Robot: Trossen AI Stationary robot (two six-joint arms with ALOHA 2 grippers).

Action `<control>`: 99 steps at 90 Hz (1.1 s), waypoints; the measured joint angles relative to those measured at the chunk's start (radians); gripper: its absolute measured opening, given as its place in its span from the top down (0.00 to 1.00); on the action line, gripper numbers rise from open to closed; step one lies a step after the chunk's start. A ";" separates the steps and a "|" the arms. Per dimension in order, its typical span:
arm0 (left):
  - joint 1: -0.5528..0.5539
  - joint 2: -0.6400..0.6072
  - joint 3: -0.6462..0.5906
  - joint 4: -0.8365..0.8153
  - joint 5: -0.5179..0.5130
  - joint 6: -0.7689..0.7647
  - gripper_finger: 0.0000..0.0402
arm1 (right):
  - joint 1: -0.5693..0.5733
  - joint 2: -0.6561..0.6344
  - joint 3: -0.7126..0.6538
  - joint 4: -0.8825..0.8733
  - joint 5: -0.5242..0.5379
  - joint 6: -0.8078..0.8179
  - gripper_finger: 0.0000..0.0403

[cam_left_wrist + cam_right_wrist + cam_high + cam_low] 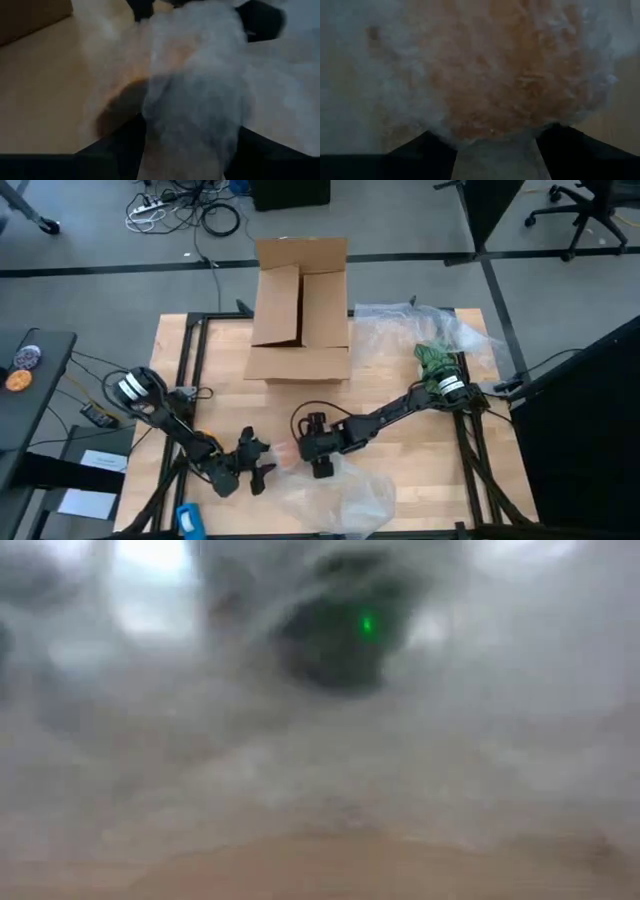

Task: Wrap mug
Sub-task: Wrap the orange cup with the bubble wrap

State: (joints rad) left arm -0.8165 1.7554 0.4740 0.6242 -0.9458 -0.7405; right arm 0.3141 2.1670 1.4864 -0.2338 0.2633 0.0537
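Pale wooden planks make up the desk (400,450), which stands on grey floor strewn with cables; no writing or label can be read anywhere. One mug (520,65) shows only as an orange glow through crinkly clear plastic (340,495), near the desk's front edge about midway along it; in the high view it is a faint orange patch (285,452) between the two grippers. One right gripper (318,448) sits against the bundle from the right, its dark fingers (580,145) spread at either side of the wrapped mug and seemingly grasping it; one left gripper (262,460) is just beside it on the left, its fingers (115,150) apart with plastic bunched between them. One open cardboard box (300,310) stands at the desk's back edge; a second heap of clear plastic (420,330) lies toward the back right corner, beside a green bundle (435,360).
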 joint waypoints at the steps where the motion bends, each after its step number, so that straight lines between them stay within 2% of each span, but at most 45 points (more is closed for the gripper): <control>1: 0.005 0.007 0.000 0.016 0.000 0.011 0.51 | 0.000 0.000 0.000 0.002 0.000 -0.002 0.44; 20: 0.111 0.119 -0.001 0.305 -0.002 0.236 0.51 | -0.013 -0.001 -0.002 -0.033 0.004 -0.002 0.44; 39: 0.129 0.081 -0.004 0.302 0.027 0.369 0.51 | -0.017 -0.003 0.003 -0.087 0.006 0.040 0.44; 46: 0.129 0.045 -0.004 0.260 0.047 0.365 0.51 | -0.017 -0.003 0.003 -0.093 0.005 0.041 0.44; 63: 0.129 -0.089 -0.003 0.037 0.170 0.261 0.51 | -0.017 -0.003 0.003 -0.099 0.004 0.041 0.44; 85: 0.128 -0.300 0.031 -0.553 0.397 0.026 0.51 | -0.017 -0.003 0.003 -0.096 0.004 0.041 0.44; 99: 0.127 -0.402 0.074 -0.706 0.501 0.001 0.51 | -0.017 -0.003 0.003 -0.095 0.004 0.041 0.44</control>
State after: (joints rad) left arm -0.6891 1.3531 0.5483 -0.0823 -0.4445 -0.7398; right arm 0.2974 2.1643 1.4899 -0.3290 0.2669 0.0948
